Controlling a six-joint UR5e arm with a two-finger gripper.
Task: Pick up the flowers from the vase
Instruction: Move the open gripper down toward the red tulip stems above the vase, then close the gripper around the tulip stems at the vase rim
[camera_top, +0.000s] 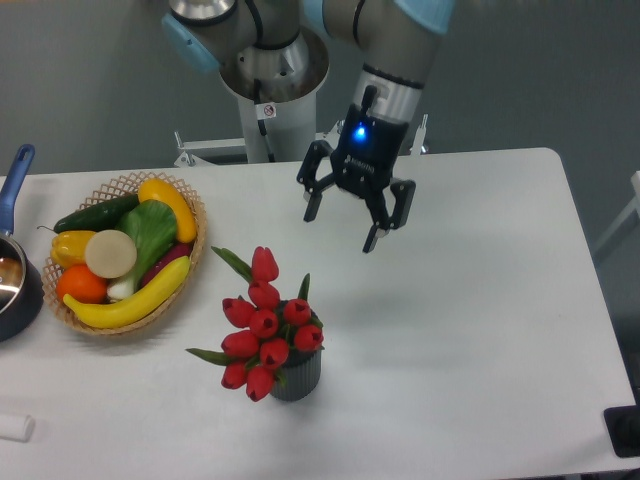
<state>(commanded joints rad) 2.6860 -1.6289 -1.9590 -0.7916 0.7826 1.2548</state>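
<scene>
The flowers, a bunch of red tulip buds with long green leaves, stand in the vase, a short dark grey ribbed cup near the table's front middle. The bunch leans to the left over the vase's mouth and hides most of it. My gripper hangs above the table behind and to the right of the flowers, well apart from them. Its two black fingers are spread wide and hold nothing.
A woven wicker basket with fruit and vegetables, a banana and a green leafy vegetable among them, sits at the left. A dark pan with a blue handle lies at the far left edge. A small white object lies at the front left.
</scene>
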